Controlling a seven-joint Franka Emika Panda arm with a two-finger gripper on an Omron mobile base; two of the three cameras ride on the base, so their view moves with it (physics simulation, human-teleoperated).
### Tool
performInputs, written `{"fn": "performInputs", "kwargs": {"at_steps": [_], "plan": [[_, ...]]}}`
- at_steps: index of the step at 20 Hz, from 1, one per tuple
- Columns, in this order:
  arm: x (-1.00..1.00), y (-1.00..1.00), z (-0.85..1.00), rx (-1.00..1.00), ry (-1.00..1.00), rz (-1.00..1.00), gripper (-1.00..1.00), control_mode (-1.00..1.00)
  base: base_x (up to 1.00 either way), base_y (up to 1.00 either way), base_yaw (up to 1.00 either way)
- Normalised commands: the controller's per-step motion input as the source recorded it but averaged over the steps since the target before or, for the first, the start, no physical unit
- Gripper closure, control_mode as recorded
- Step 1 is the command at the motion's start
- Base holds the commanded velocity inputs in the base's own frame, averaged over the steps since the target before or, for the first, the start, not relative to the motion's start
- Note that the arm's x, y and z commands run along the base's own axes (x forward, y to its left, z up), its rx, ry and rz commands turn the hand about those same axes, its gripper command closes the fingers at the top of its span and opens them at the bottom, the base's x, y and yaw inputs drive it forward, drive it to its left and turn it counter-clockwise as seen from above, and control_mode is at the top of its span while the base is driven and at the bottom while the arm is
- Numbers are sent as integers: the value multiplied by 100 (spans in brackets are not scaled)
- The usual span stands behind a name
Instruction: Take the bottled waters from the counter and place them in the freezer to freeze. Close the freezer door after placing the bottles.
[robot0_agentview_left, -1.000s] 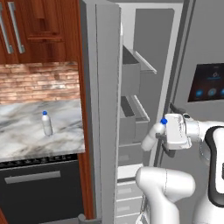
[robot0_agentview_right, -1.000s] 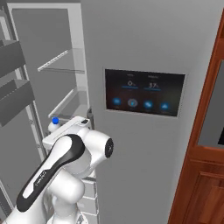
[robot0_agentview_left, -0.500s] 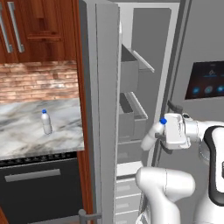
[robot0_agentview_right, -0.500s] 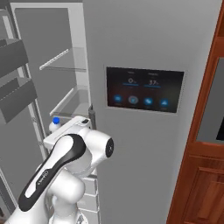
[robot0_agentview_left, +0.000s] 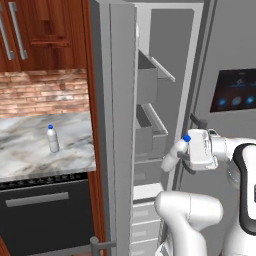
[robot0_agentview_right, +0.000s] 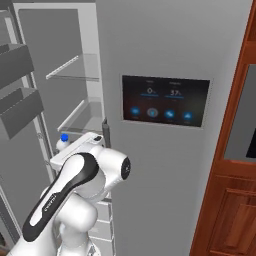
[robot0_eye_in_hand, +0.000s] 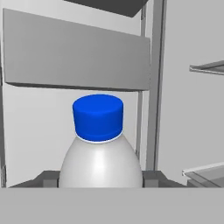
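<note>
One bottled water (robot0_eye_in_hand: 99, 151), whitish with a blue cap, is held tilted between my gripper's (robot0_eye_in_hand: 99, 180) dark fingers (robot0_eye_in_hand: 46, 179), which are shut on its body. In the left base view that bottle (robot0_agentview_left: 175, 156) and the gripper (robot0_agentview_left: 182, 156) hang at the open front of the freezer (robot0_agentview_left: 172, 60), level with the lower door bin. The same bottle's cap and neck (robot0_agentview_right: 62, 142) peek out beside the white hand. The freezer door (robot0_agentview_left: 117, 125) is swung wide open. A second bottled water (robot0_agentview_left: 52, 139) stands upright on the marble counter (robot0_agentview_left: 30, 160) to the left.
Grey bins (robot0_agentview_left: 149, 131) line the door's inner side. Grey shelves (robot0_agentview_right: 82, 117) run inside the compartment. The other door carries a dark display panel (robot0_agentview_right: 165, 100). A black dishwasher (robot0_agentview_left: 45, 215) sits under the counter, and reddish wood cabinets (robot0_agentview_right: 235, 200) stand at the far right.
Both base views have shifted only slightly. The gripper keeps its hold on the bottle at the freezer opening. The bottle on the counter has not moved.
</note>
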Motion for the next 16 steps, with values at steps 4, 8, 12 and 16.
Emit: {"fn": "performInputs", "kwargs": {"at_steps": [4,8,12,16], "plan": [[0,0,0,0,0,0,100,100,0,8,0],[-21,29,11,-15,-13,0,100,-100,-2,3,0],[-33,24,40,-17,-19,0,100,-100,0,0,0],[-38,4,64,-9,-24,-1,100,-100,0,0,0]]}}
